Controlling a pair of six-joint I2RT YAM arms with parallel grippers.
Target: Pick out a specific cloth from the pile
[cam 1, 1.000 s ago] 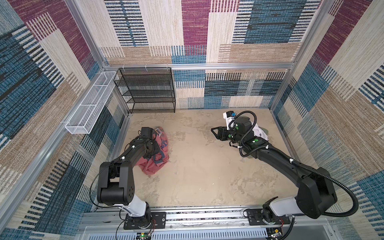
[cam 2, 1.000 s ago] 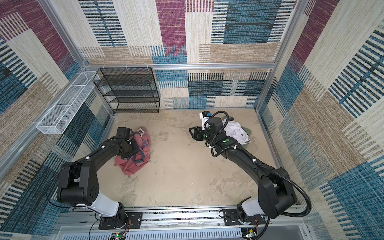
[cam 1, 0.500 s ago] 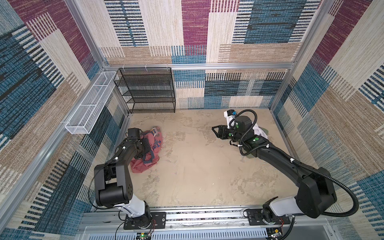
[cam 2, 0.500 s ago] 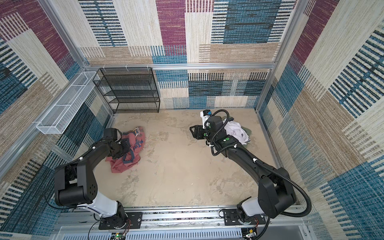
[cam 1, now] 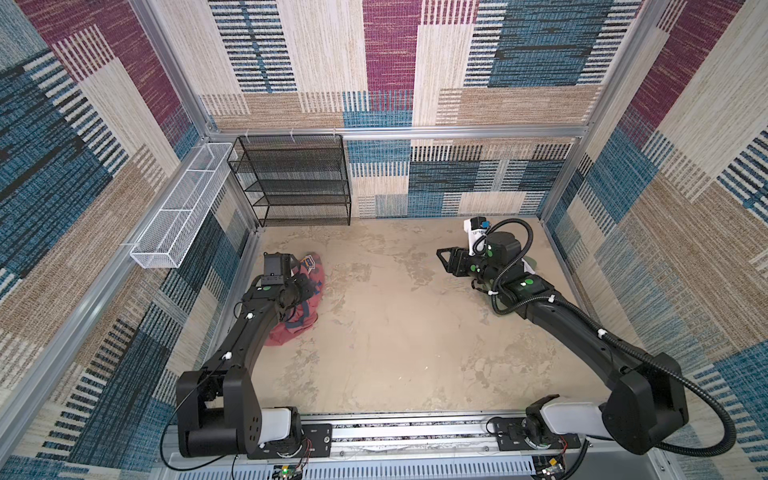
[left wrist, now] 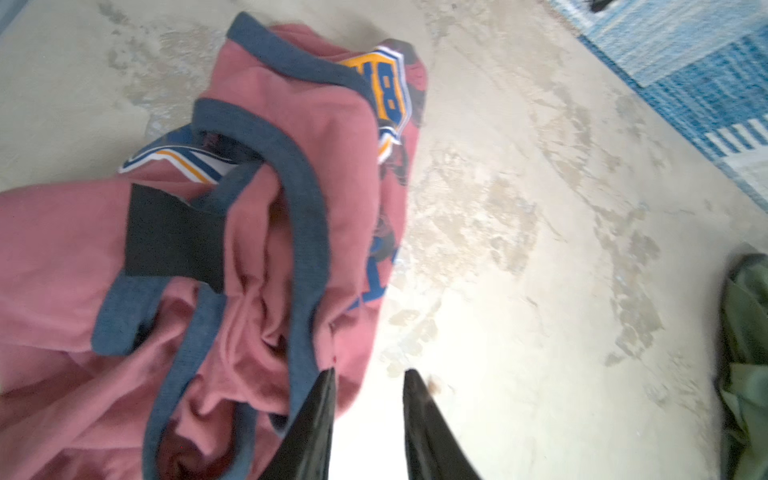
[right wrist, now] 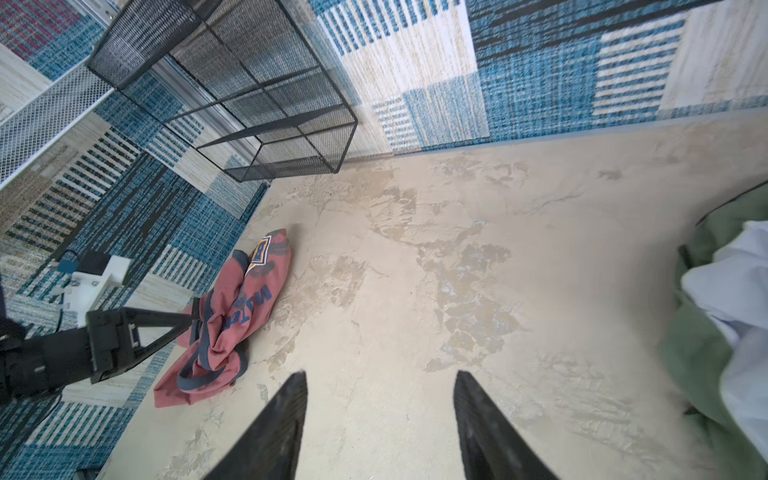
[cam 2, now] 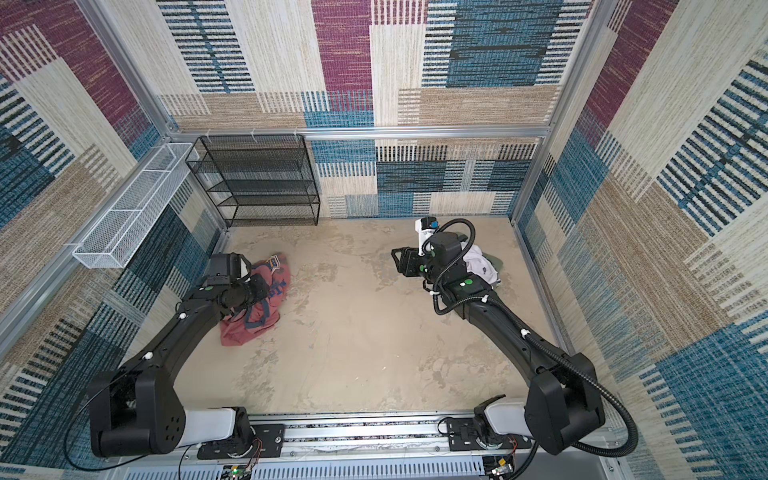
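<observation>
Tan mottled floor [cam 1: 395, 340], patchwork carpet walls. Cloth [cam 1: 291, 334] lies crumpled on floor by left wall, out in front of black shelf [cam 1: 299, 183], well apart from pile [cam 2: 482, 266] at right wall. My left claw [left wrist: 370, 374] sits at cloth's edge, tips narrowly parted, only bare floor between them. My right claw [right wrist: 381, 374] hangs wide and empty over floor, beside pile.

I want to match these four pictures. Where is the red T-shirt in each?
Top view: red T-shirt crumpled on the floor at left.
Top view: same place, left of centre.
Left wrist view: close up, filling much of the picture.
Right wrist view: small, far across the floor.
Landmark: black mesh shelf against the back wall; not in the left wrist view.
</observation>
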